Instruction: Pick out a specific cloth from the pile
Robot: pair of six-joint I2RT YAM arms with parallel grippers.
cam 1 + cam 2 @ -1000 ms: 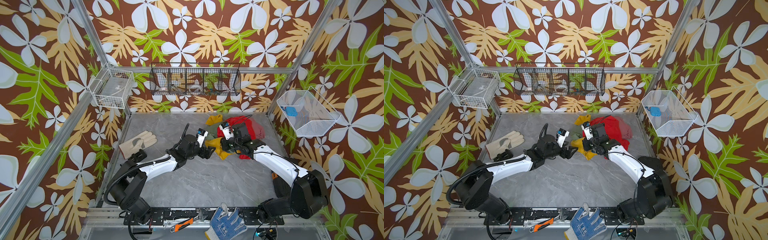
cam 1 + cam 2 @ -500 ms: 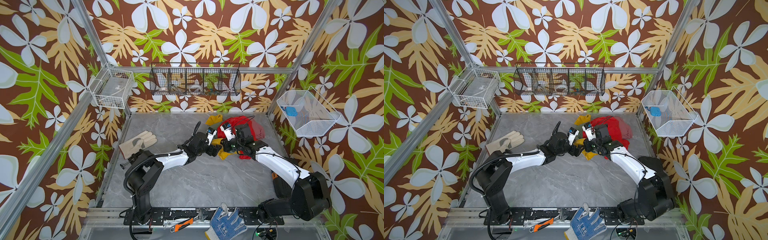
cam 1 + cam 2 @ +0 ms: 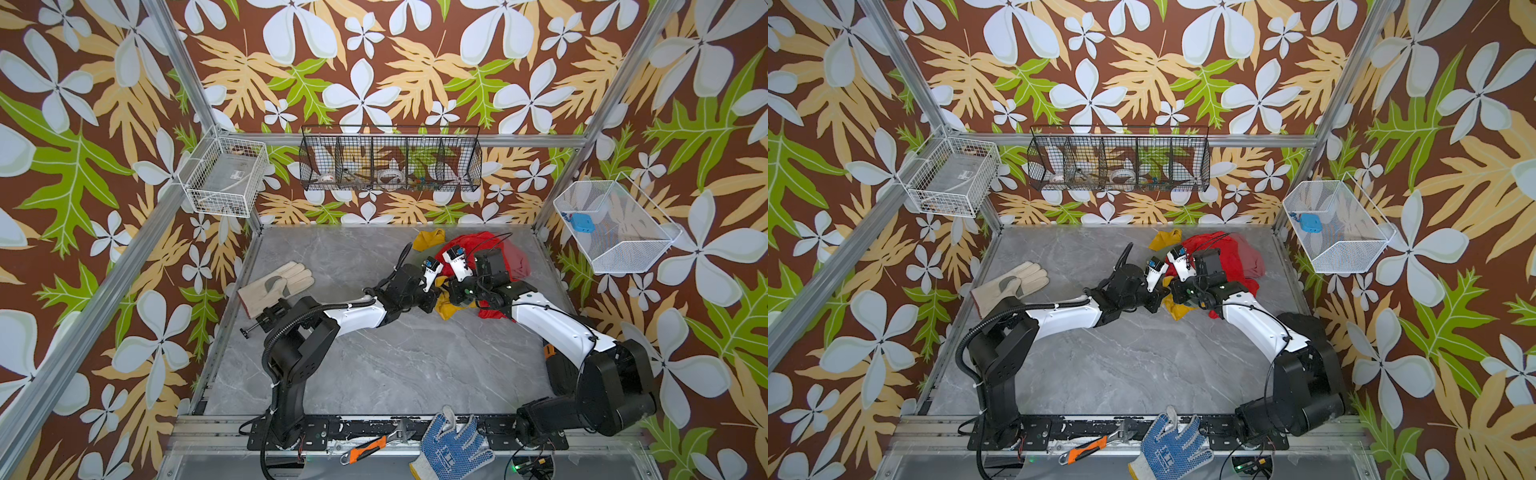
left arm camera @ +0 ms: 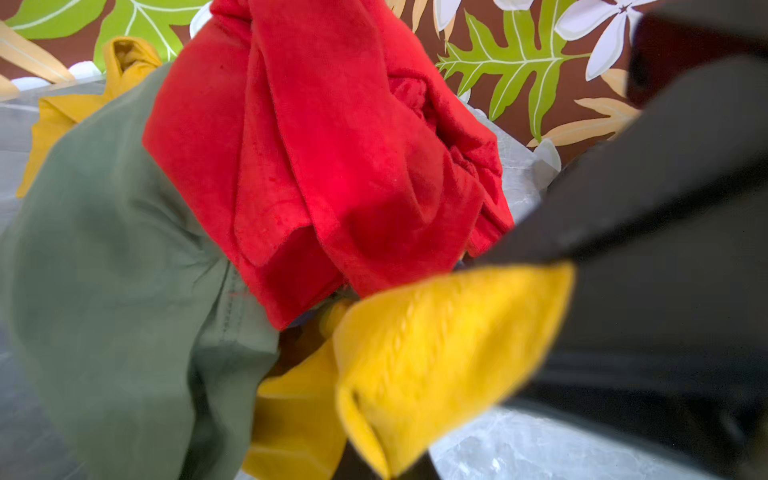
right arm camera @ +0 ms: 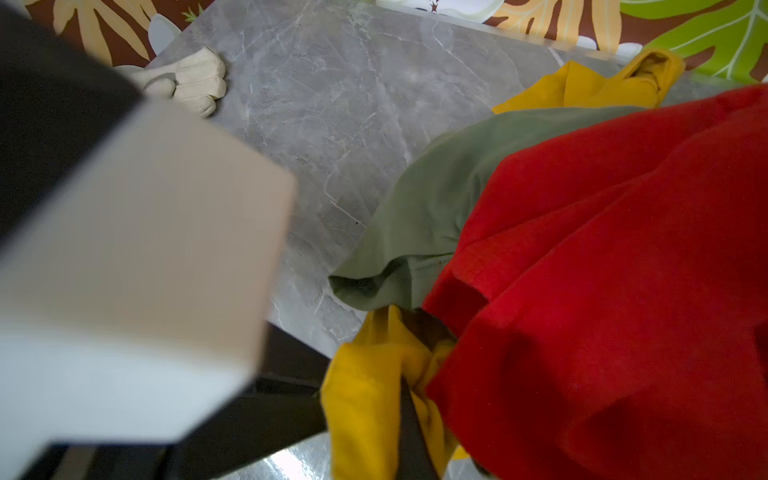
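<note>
The mustard-yellow cloth [image 3: 445,308] [image 3: 1177,309] lies partly under the pile [image 3: 482,253] of bright red and olive-green fabric at the back right of the table; another yellow end [image 3: 430,240] pokes out behind. My left gripper [image 3: 432,300] [image 4: 386,465] is shut on a yellow fold [image 4: 436,353] at the pile's front edge. Right beside it, my right gripper [image 3: 455,296] [image 5: 409,432] is shut on the same yellow cloth [image 5: 365,395], under the red cloth [image 5: 602,291] and the green cloth [image 5: 436,195]. The two grippers nearly touch.
A cream work glove [image 3: 274,286] lies at the table's left with a small black clamp [image 3: 266,320] beside it. A blue-dotted glove [image 3: 453,444] and an orange-handled wrench [image 3: 374,444] rest on the front rail. Wire baskets [image 3: 390,164] hang on the walls.
My left gripper has moved right to the pile's edge, beside the right gripper, and has shut on the yellow cloth. The right gripper has stayed put, holding the yellow fabric.
</note>
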